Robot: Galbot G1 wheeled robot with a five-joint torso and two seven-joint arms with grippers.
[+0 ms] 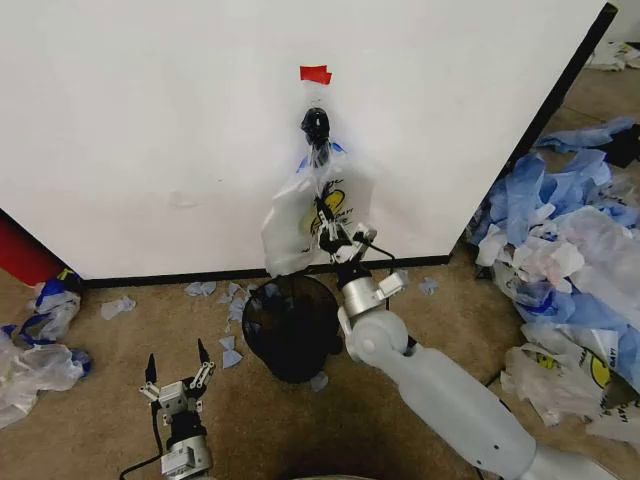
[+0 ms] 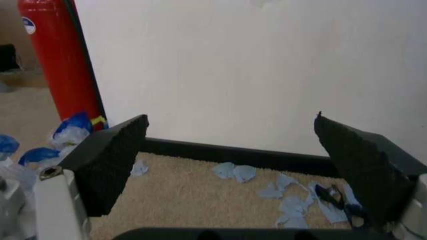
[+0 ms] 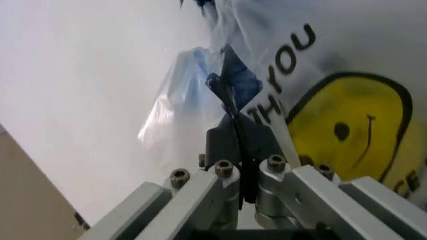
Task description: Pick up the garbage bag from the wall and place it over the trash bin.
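Garbage bag (image 1: 305, 225): you have one, hanging from the hook (image 1: 316, 124) on the white wall (image 1: 150, 120), just under a strip of red tape (image 1: 315, 74). One trash bin (image 1: 290, 325) stands on the carpet directly below it, the bag's bottom just over the rim. Your right gripper (image 1: 328, 222) is up against the bag's printed face; its fingers (image 3: 230, 142) are pinched together on a fold of the plastic beside the yellow smiley. Your left gripper (image 1: 177, 362) is held well above the floor, left of the bin, fingers (image 2: 110, 160) spread wide and holding nothing. Loose bags (image 1: 565, 250) are heaped to your right.
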